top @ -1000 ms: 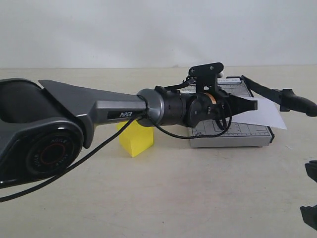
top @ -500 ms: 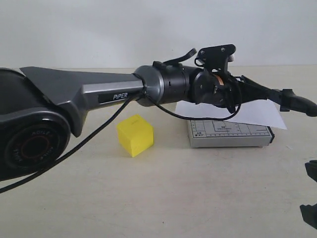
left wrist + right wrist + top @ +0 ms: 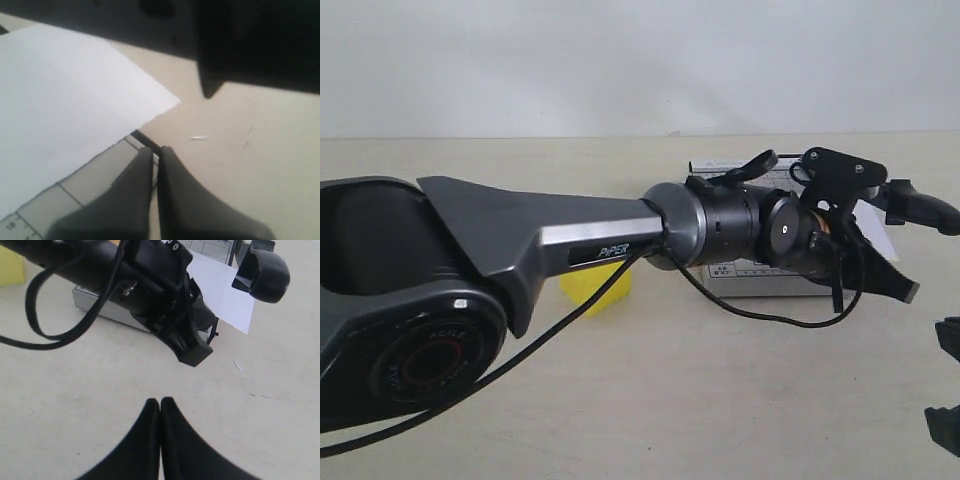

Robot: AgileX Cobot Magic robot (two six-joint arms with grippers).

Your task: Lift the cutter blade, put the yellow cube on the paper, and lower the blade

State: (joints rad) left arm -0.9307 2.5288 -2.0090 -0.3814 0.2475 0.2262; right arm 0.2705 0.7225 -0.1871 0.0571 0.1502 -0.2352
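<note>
My left gripper (image 3: 908,291) is shut and empty, tips angled down just past the front right corner of the grey cutter board (image 3: 750,283). The left wrist view shows its fingertips (image 3: 145,152) pressed together over that corner (image 3: 100,175), with the white paper (image 3: 65,110) lying on the board. The cutter blade's thick black handle (image 3: 920,208) juts out beyond the board's right end, above and behind that gripper. The yellow cube (image 3: 612,290) sits on the table left of the board, half hidden by the left arm. My right gripper (image 3: 160,401) is shut and empty above bare table.
The left arm (image 3: 570,235) stretches across the scene with a loose black cable (image 3: 760,318) hanging under it. In the right wrist view the handle (image 3: 265,272) and paper (image 3: 220,290) lie beyond the left gripper (image 3: 195,352). Dark parts of the right arm (image 3: 945,430) show at the right edge.
The left gripper has swung from above the board down and to the right, past the board's front right corner. The arm now covers part of the cube. The blade handle has not moved.
</note>
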